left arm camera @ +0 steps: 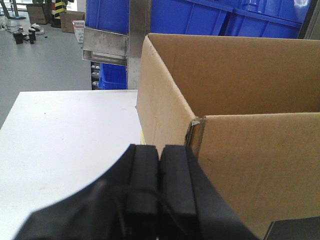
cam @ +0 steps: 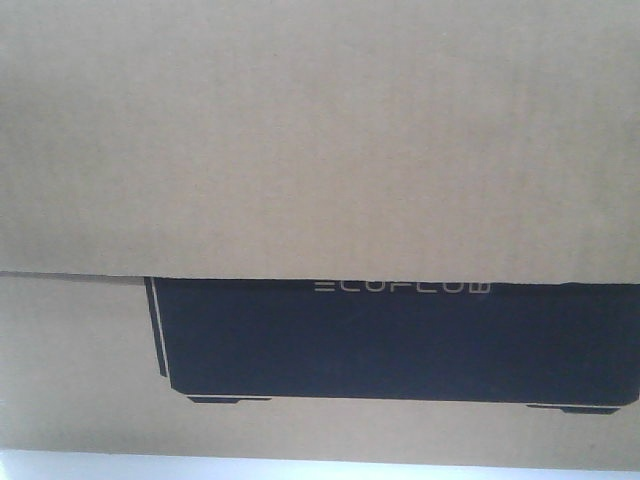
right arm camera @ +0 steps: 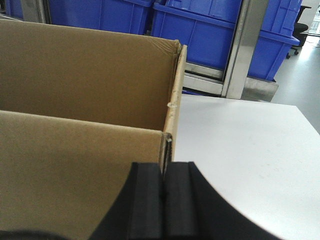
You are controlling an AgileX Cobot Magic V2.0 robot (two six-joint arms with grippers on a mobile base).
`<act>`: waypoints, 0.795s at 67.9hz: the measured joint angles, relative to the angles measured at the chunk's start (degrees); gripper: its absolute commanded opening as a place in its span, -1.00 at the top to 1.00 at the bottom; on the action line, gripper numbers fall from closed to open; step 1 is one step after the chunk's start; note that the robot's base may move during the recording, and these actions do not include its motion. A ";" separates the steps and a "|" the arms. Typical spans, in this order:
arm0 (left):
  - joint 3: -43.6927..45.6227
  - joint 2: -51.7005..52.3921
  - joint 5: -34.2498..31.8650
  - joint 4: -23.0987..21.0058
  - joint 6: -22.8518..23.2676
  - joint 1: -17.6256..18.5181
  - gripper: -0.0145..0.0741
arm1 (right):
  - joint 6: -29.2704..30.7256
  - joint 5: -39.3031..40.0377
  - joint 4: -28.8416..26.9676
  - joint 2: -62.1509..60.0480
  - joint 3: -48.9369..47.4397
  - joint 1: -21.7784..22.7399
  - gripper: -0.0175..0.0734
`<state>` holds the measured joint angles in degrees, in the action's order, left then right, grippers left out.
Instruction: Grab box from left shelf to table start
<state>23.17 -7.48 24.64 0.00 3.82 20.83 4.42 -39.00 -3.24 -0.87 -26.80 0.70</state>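
Observation:
The brown cardboard box (cam: 320,140) fills the front view, with its plain flap overlapping a black rectangle lettered "ECOFLOW" (cam: 402,287). It stands open-topped on the white table (left arm camera: 65,140). My left gripper (left arm camera: 159,149) is shut and empty, raised in front of the box's (left arm camera: 250,150) near left corner. My right gripper (right arm camera: 164,167) is shut, in line with the near right corner of the box (right arm camera: 75,160); the wall's edge runs down behind the fingertips. The left shelf's silver rail (left arm camera: 102,42) is behind the table.
Blue plastic bins (right arm camera: 200,35) sit on the shelf behind the box, between metal uprights (right arm camera: 242,50). White table top (right arm camera: 240,150) lies right of the box and shows as a thin strip in the front view (cam: 200,468). Grey floor with clutter (left arm camera: 35,55) lies far left.

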 measured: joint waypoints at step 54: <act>-24.82 8.13 -15.28 -3.28 -0.13 -13.99 0.90 | 0.00 0.17 0.00 0.00 0.00 0.00 0.49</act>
<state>-1.65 0.64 9.36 -3.28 3.69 6.83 4.42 -38.83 -3.24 -0.87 -26.80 0.70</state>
